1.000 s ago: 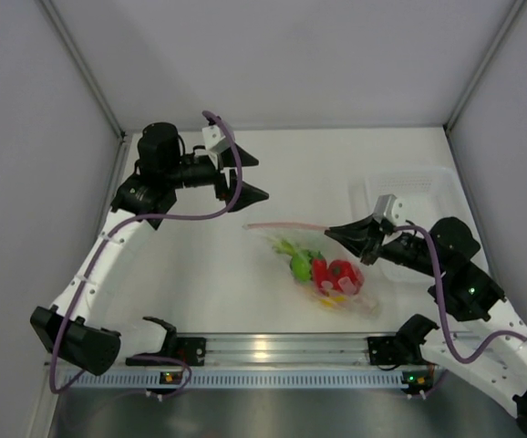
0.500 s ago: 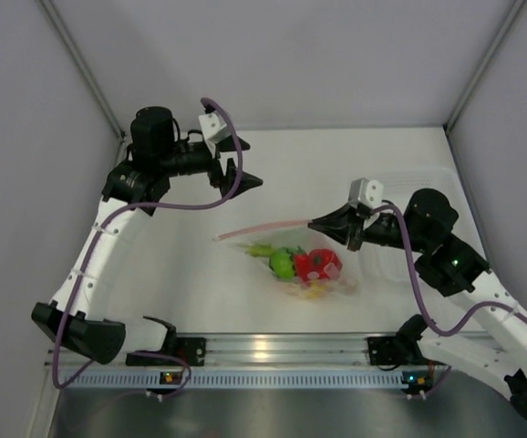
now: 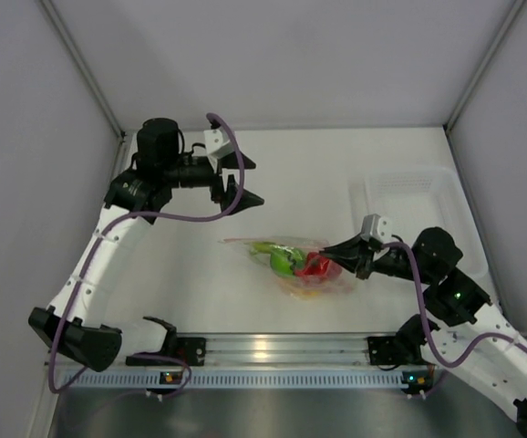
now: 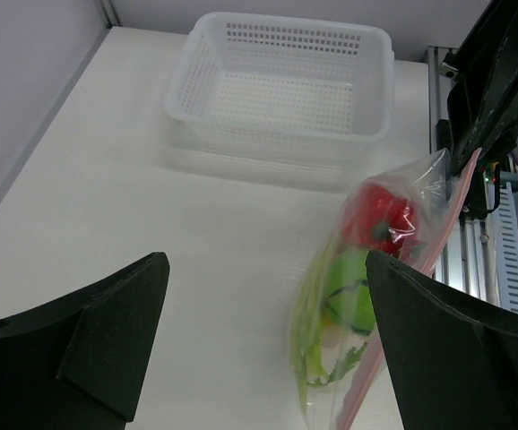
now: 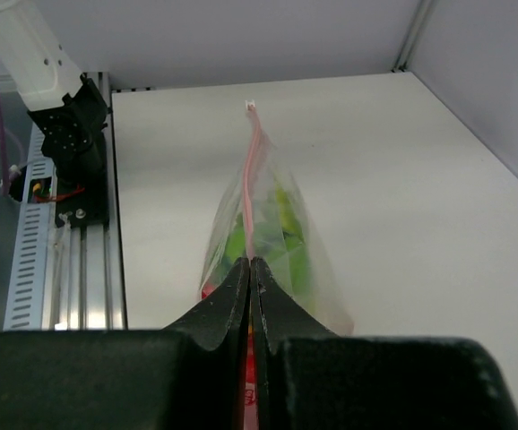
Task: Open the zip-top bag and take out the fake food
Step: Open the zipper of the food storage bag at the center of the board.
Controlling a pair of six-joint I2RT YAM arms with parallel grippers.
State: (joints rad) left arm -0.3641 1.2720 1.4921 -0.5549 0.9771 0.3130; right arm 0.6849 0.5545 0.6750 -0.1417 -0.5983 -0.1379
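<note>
The clear zip-top bag (image 3: 293, 266) hangs just over the table centre, its pink zip strip (image 5: 254, 170) running along the top edge. My right gripper (image 3: 329, 255) is shut on the strip's right end (image 5: 250, 262). Inside the bag sits the fake food: a red pepper (image 4: 384, 210), a green ball (image 4: 349, 287), leafy green pieces and yellow bits. My left gripper (image 3: 254, 181) hovers open behind and to the left of the bag, its fingers wide apart (image 4: 266, 260), touching nothing. The bag (image 4: 366, 305) lies ahead of its right finger.
A white perforated plastic basket (image 3: 409, 196) stands at the back right (image 4: 281, 90). An aluminium rail (image 3: 273, 347) runs along the near edge. Grey walls close in the left, right and back sides.
My right gripper swung left with the bag, then came down and toward the near edge, so the zip strip sits lower. The left gripper shifted slightly and stays open.
</note>
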